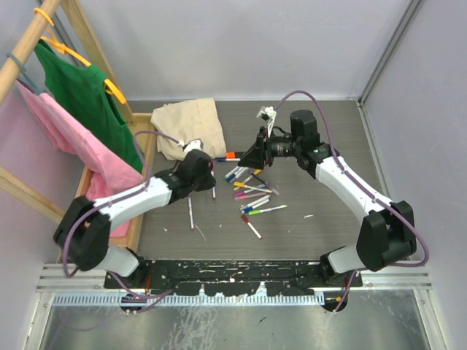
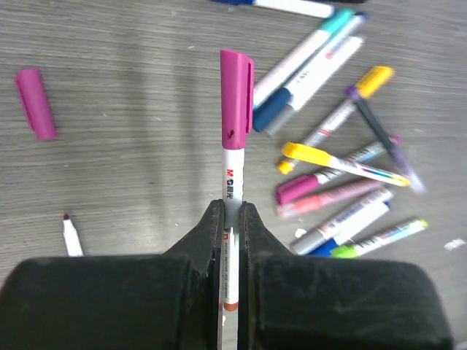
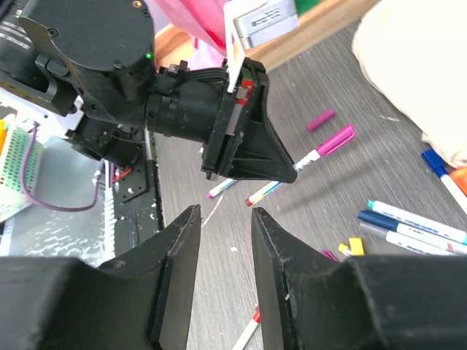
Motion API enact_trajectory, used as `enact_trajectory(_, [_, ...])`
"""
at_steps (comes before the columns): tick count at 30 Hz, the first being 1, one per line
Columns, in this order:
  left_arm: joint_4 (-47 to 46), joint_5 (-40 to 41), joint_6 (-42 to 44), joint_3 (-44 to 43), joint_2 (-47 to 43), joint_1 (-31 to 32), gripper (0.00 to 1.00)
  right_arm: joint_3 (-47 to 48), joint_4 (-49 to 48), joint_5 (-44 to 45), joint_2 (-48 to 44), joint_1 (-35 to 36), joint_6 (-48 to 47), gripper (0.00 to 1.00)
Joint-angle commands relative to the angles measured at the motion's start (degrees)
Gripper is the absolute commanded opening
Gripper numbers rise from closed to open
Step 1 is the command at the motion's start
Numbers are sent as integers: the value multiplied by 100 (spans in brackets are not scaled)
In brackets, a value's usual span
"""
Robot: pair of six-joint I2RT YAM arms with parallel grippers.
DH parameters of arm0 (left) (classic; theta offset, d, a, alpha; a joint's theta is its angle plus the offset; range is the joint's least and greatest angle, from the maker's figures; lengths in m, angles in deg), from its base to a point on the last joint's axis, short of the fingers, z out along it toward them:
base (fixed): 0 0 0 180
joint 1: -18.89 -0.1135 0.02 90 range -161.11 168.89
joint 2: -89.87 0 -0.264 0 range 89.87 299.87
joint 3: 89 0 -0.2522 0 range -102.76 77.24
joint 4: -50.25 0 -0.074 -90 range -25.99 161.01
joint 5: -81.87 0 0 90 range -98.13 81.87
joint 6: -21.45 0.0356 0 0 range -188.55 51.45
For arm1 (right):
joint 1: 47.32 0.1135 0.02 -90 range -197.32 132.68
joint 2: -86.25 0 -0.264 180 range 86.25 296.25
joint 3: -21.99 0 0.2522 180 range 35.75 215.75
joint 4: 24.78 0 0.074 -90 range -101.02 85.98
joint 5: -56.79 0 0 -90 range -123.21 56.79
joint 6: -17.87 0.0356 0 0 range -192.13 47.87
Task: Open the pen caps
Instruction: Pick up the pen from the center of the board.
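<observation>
My left gripper [image 2: 232,213] is shut on the white barrel of a pen [image 2: 232,182], held off the table. Its magenta cap [image 2: 236,98] sticks out beyond the fingertips and is still on. In the top view the left gripper [image 1: 207,166] hangs left of the pen pile [image 1: 252,191]. My right gripper [image 3: 222,219] stands open with nothing between its fingers, facing the left gripper [image 3: 248,149] and the capped pen [image 3: 332,142]. From above, the right gripper [image 1: 252,154] is just right of the left one. A loose magenta cap [image 2: 36,102] lies on the table.
A beige cloth [image 1: 188,127] lies behind the grippers. A wooden rack [image 1: 44,29] with green [image 1: 84,95] and pink [image 1: 80,142] garments stands at the left. A thick marker with an orange cap [image 1: 230,155] lies near the cloth. Uncapped pens [image 1: 191,213] [image 1: 252,230] lie nearer the arms.
</observation>
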Motion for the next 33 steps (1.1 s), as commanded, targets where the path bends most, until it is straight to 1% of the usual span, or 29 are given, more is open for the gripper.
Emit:
enact_trajectory(1, [-1897,-617,111,914,-1181,25,0,-214,-1116,-535,-473,-23,708,40])
enact_trajectory(2, [-2363,-686,111,1145,-1459,27,0,-287,-1318,-600,-529,-25,874,40])
enact_trajectory(5, [-3284,-897,90,1745,-2120,27,0,-517,-2009,-744,-648,-28,1493,40])
enact_trajectory(10, [-4363,-1242,145,2323,-2810,47,0,-969,-3504,-892,-647,-29,2800,40])
enact_trajectory(13, [-5009,-1427,216,2601,-3061,53,0,-1356,-4543,-900,-590,-23,3573,46])
enact_trajectory(17, [-5856,-1600,286,2869,-3217,46,0,-1873,-6184,-807,-493,7,4408,62])
enact_trajectory(20, [-6168,-1776,267,2864,-3200,51,0,-2213,-7145,-665,-473,75,4712,71])
enact_trajectory(23, [-6497,-1961,190,2853,-3112,44,0,-2354,-7391,-582,-458,147,4658,74])
enact_trajectory(27, [-6978,-2198,144,2847,-2941,47,0,-2363,-7231,-516,-365,323,4484,74])
enact_trajectory(33, [-7535,-2566,-64,2762,-2643,55,0,-2287,-6503,-265,-344,641,3939,71])
